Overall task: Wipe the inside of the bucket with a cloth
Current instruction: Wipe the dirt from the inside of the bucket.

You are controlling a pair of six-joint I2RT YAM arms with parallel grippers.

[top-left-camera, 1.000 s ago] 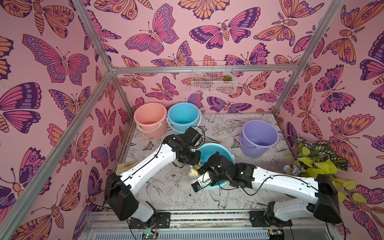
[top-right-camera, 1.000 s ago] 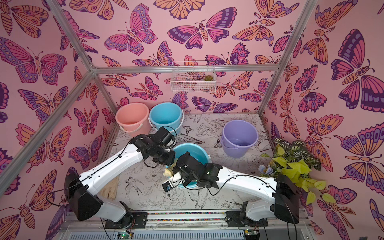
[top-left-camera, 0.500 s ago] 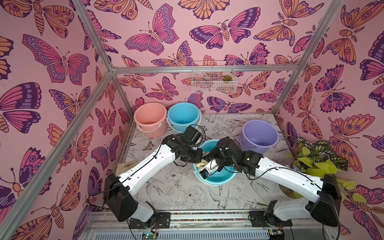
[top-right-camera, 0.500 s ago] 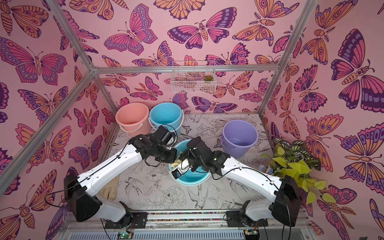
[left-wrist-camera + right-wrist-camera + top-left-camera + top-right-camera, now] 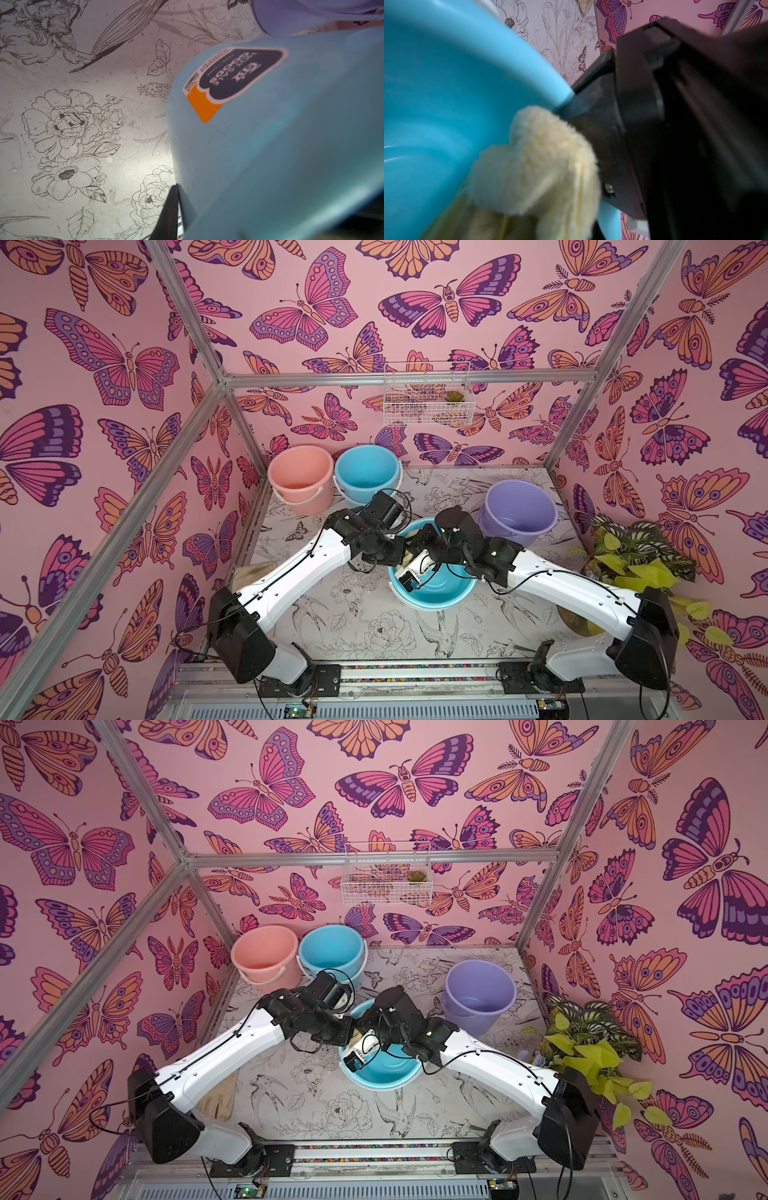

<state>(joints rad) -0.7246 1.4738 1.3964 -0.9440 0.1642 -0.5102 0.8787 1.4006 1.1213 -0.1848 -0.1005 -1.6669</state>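
The jaws of the left gripper (image 5: pixel 398 558) are clamped on the rim of the light blue bucket (image 5: pixel 436 593), which stands mid-tabletop, on the side nearer the left arm. In the right wrist view the rim runs straight into that black gripper. The jaws of the right gripper (image 5: pixel 411 563) are pressed together on the pale yellow cloth (image 5: pixel 537 162), though its fingers are hidden behind the bunched fabric. The cloth is inside the bucket, wadded against the inner wall just below the rim and right beside the left gripper's hold. In both top views the two arms meet over the bucket's mouth.

The left wrist view shows the bucket's outer wall with a navy, white and orange sticker (image 5: pixel 234 79), and the flower-printed tabletop (image 5: pixel 83 124) beyond. At the back a salmon pink bucket (image 5: pixel 299 472) and a second blue bucket (image 5: pixel 365 468) stand side by side. A lilac bucket (image 5: pixel 517 510) stands near the right arm. A tan rag (image 5: pixel 218 1098) lies under the left arm, and a leafy plant (image 5: pixel 631 556) fills the right corner.
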